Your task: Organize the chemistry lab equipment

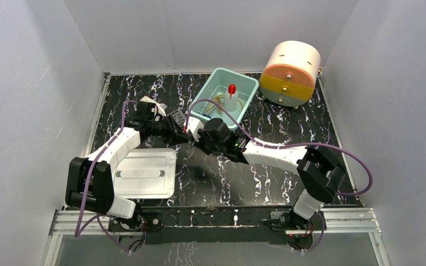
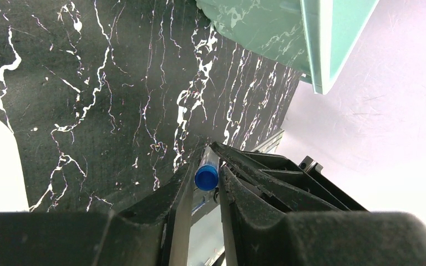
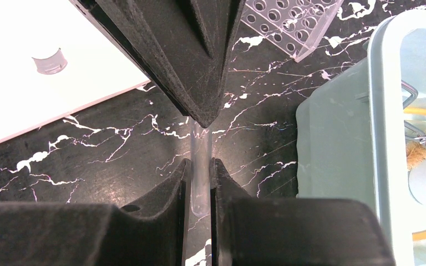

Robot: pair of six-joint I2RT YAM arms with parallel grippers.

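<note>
Clear, thin tube (image 3: 200,166) with a blue cap (image 2: 206,177) hangs between two arms over the dark marbled table (image 1: 288,127), just in front of the teal bin (image 1: 250,87) and beside the white lid (image 1: 144,172). The right gripper (image 3: 200,164) pinches the tube's round bare end, its jaws narrow and tight on the plastic. The left gripper (image 2: 205,159) meets it nose to nose, its jaws drawn narrow about the capped end and apparently touching the cap on both sides.

With both arms on one slim tube, the main danger is likely a tug-of-war: any pull or twist that the two do not share could bend or crack the plastic. The left hold sits at the cap, so a pull along the tube might draw the cap off rather than carry the tube. Should the right jaws let go before the left grip is firm, the tube would probably drop and roll across the table.

Further out, the bin's wall stands close to the right wrist, and a careless swing could knock it and the red-nozzled bottle (image 1: 231,98) inside. The rack (image 3: 288,22) lies near, its holes small, so a tilted tube could miss.
</note>
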